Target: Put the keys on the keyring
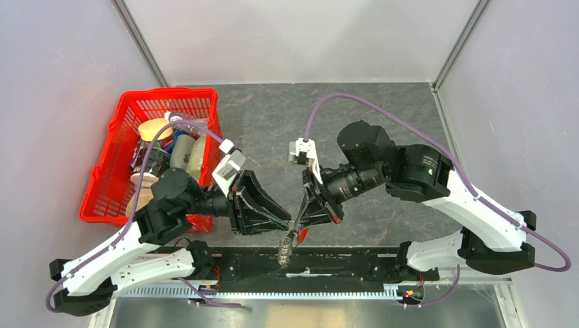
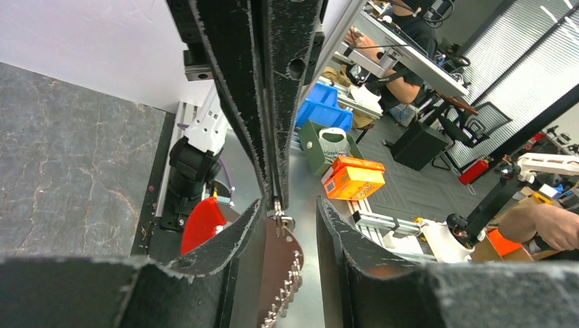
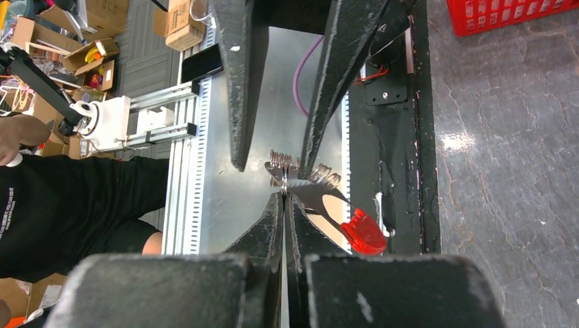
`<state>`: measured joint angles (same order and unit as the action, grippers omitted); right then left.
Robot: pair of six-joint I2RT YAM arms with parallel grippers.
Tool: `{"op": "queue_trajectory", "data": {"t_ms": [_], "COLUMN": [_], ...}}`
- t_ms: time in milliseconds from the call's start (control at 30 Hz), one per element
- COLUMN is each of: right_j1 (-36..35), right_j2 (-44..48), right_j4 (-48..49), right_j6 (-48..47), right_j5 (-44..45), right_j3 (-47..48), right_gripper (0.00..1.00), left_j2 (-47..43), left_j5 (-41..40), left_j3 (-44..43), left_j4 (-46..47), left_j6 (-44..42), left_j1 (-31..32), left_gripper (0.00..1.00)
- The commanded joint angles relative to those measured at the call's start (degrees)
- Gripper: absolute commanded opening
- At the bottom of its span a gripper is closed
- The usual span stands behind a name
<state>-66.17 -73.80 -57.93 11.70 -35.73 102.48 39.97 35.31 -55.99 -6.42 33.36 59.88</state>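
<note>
The keyring (image 1: 285, 251) hangs over the table's front edge between the two grippers. My right gripper (image 1: 299, 220) is shut on a small ring at its top end. In the right wrist view my right gripper (image 3: 283, 196) pinches that ring, and the grey metal loop (image 3: 311, 190) with its red strip (image 3: 363, 232) hangs beside the tips. My left gripper (image 1: 283, 222) is open. In the left wrist view its jaws (image 2: 289, 203) stand either side of the keyring's plate with its jagged row of rings (image 2: 283, 273); the red strip (image 2: 201, 222) shows behind the left finger. The keys are not in view.
A red basket (image 1: 109, 184) holding bottles and several other items stands at the back left, close behind the left arm. The black base rail (image 1: 341, 263) and a metal strip run along the near edge under the grippers. Grey walls close in the table.
</note>
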Motion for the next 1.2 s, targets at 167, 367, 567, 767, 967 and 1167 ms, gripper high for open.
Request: {"op": "queue_trajectory", "data": {"t_ms": [167, 367, 567, 767, 967, 1167], "right_j1": [-0.16, -0.19, -0.19, -0.27, -0.27, -0.27], "right_j2": [-1.14, -1.42, -1.26, -1.10, 0.35, 3.90], "right_j4": [1.42, 1.46, 1.74, 1.45, 4.39, 9.66], "right_j6": [-0.71, -0.67, -0.76, -1.36, -0.88, 1.93], "right_j5": [1.01, 1.10, 0.84, 0.41, 0.47, 2.59], "right_j3": [3.92, 4.07, 3.70, 3.02, 1.36, -0.26], "right_gripper": [0.00, 0.00, 0.00, 0.00, 0.04, 0.37], "left_j2": [0.67, 1.12, 1.10, 0.40, -0.25, -0.56], "left_j5": [3.18, 3.45, 2.49, 1.32, -0.70, -0.40], "left_j3": [-1.59, -1.66, -1.58, -0.51, 0.43, 0.62], "left_j4": [0.61, -0.26, -0.26, 1.98, 5.12, 10.49], "left_j6": [-1.71, -2.21, -2.29, -2.60, -2.97, -2.61], "left_j1": [-0.04, -0.02, -0.03, -0.03, -0.03, -0.07], "left_gripper": [0.33, 0.24, 0.10, 0.02, 0.02, 0.02]}}
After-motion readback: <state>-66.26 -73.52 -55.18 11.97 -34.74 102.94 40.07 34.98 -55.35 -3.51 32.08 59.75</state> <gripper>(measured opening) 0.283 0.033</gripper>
